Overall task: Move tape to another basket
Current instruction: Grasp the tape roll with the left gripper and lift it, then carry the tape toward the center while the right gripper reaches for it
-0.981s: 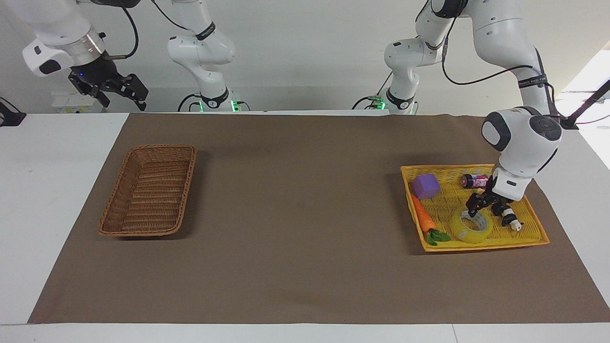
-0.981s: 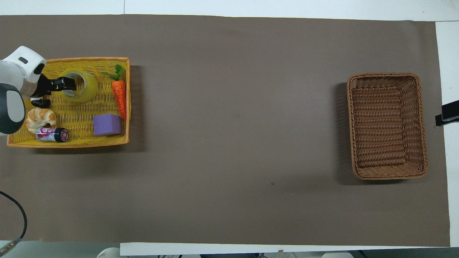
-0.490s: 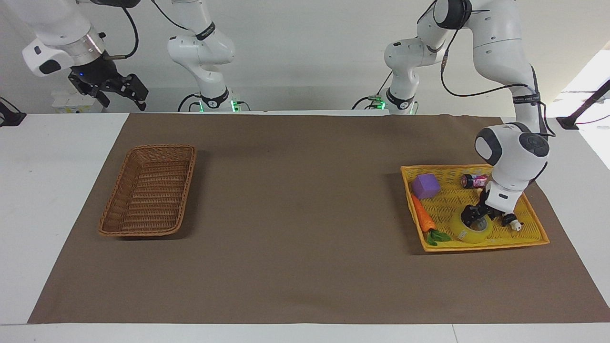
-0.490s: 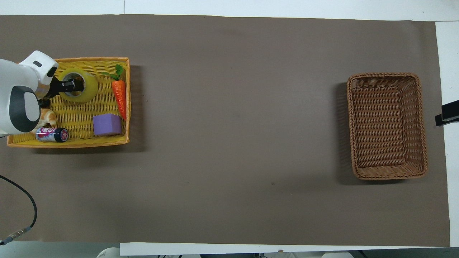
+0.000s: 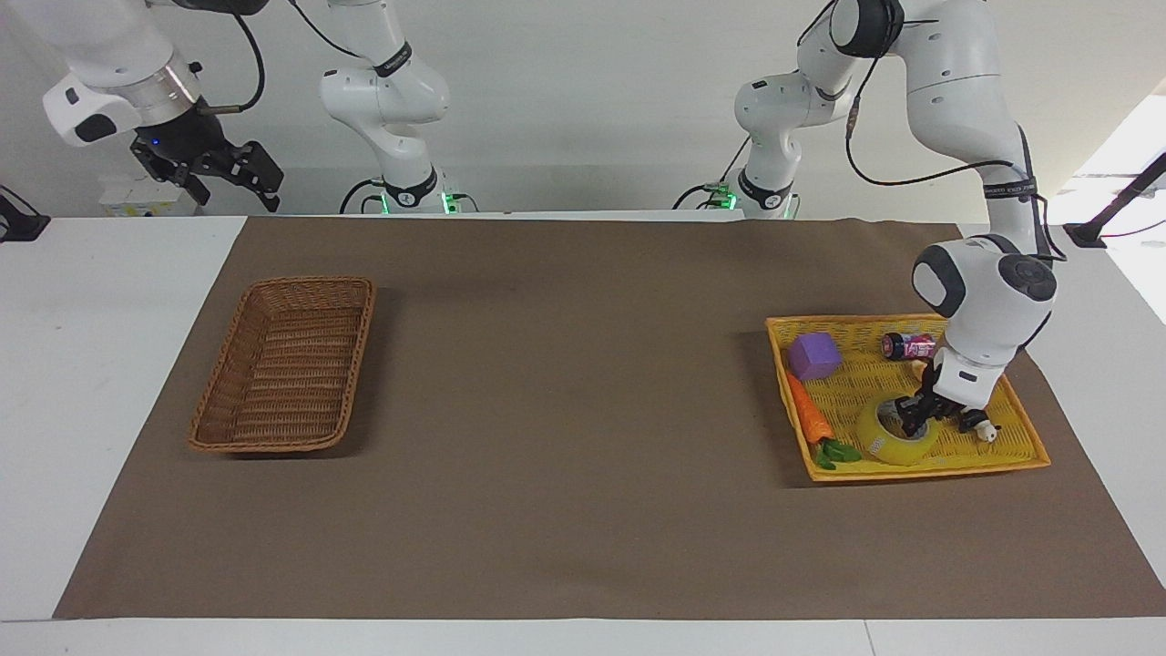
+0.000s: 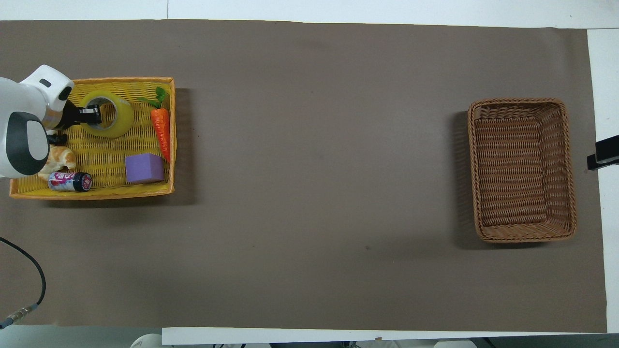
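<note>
The left gripper (image 5: 911,421), wide apart over the tape (image 5: 897,435) a second ago, has dropped and closed its fingers on the roll's wall, one inside the core, so the grasp looks made and lifting should come next. The tape still lies in the yellow basket (image 5: 1011,454) at the left arm's end of the counter; the brown basket (image 5: 284,364) sits well apart at the right arm's end. The right gripper (image 5: 211,169) waits raised, fingers open. The facing view shows how low the gripper sits; the overhead view (image 6: 92,114) shows a croissant (image 6: 57,158) the arm hides there.
</note>
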Controlling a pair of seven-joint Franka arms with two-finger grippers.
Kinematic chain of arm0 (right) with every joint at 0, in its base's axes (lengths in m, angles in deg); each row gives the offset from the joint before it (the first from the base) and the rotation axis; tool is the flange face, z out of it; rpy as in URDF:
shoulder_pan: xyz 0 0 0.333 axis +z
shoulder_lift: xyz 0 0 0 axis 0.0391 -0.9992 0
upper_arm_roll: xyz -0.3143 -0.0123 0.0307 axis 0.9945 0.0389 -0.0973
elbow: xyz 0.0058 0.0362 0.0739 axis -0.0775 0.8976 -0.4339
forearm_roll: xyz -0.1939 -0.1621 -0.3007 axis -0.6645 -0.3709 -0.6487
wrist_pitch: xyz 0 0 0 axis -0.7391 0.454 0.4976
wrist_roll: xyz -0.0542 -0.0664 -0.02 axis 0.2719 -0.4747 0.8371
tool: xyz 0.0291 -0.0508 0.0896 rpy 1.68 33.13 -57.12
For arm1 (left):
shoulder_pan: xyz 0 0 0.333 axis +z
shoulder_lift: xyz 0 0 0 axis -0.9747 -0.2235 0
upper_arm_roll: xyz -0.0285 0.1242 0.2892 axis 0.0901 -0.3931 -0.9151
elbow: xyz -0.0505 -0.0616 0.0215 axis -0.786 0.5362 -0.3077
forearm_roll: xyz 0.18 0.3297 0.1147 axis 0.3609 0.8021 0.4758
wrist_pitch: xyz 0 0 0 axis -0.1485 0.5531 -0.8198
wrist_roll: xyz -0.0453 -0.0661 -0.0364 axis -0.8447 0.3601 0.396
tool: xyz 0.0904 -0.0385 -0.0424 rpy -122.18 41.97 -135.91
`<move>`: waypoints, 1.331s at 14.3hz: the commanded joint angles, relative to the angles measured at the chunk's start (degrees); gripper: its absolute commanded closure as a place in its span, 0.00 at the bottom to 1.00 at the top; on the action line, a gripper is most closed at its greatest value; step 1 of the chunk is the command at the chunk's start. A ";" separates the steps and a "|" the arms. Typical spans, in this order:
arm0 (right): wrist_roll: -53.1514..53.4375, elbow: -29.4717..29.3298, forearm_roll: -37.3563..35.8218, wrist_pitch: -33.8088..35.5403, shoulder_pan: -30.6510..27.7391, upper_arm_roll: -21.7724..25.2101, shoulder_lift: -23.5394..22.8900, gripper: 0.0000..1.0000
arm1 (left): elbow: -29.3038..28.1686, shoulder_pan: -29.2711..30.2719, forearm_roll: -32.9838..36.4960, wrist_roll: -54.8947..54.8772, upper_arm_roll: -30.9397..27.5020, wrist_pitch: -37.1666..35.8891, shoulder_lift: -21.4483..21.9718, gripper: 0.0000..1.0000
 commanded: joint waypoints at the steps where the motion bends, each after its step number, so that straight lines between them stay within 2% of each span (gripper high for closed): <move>1: -1.38 0.93 -0.35 -0.27 -0.14 -0.13 0.58 0.00 | 11.10 -2.15 -2.92 0.03 0.46 -12.99 -0.46 1.00; 3: -1.38 0.93 -0.35 -0.36 -0.14 -0.13 0.58 0.00 | 12.18 -4.88 -10.19 0.64 0.38 -17.75 2.25 1.00; 5: -1.38 0.93 -0.35 -0.27 -0.14 -0.13 0.58 0.00 | 10.61 -11.01 -14.78 3.78 0.46 -19.35 4.29 1.00; 6: -1.38 0.93 -0.35 -0.27 -0.14 -0.13 0.58 0.00 | 10.34 -16.44 -15.41 8.33 0.20 -19.09 4.55 1.00; 9: -1.64 0.93 -0.35 1.12 -0.66 -0.04 0.67 0.00 | 10.25 -25.51 -16.46 14.69 0.38 -17.78 4.73 1.00; 11: -5.84 1.28 0.60 1.05 -0.23 -0.04 0.76 0.00 | 6.93 -29.41 -16.73 19.69 0.37 -12.35 5.78 1.00; 12: -6.99 1.46 4.36 -0.78 -0.23 -0.04 0.59 0.00 | 5.52 -30.63 -16.73 20.59 0.46 -9.89 6.22 1.00; 13: -8.31 3.02 11.88 -2.80 -0.84 0.05 0.67 0.00 | 5.24 -31.95 -16.82 20.86 0.38 -8.82 6.22 1.00; 15: -9.81 6.71 22.19 -7.54 -0.84 0.13 0.24 0.00 | 5.50 -32.23 -16.82 22.34 0.38 -8.80 6.22 0.98; 17: -10.52 11.19 35.34 -13.86 0.56 -0.13 -2.30 0.00 | 5.41 -31.88 -16.82 22.27 0.46 -9.33 6.22 0.98; 19: -17.24 15.59 48.11 -19.67 3.27 -0.13 -6.78 0.00 | 5.67 -31.79 -16.91 22.44 0.38 -9.07 6.22 1.00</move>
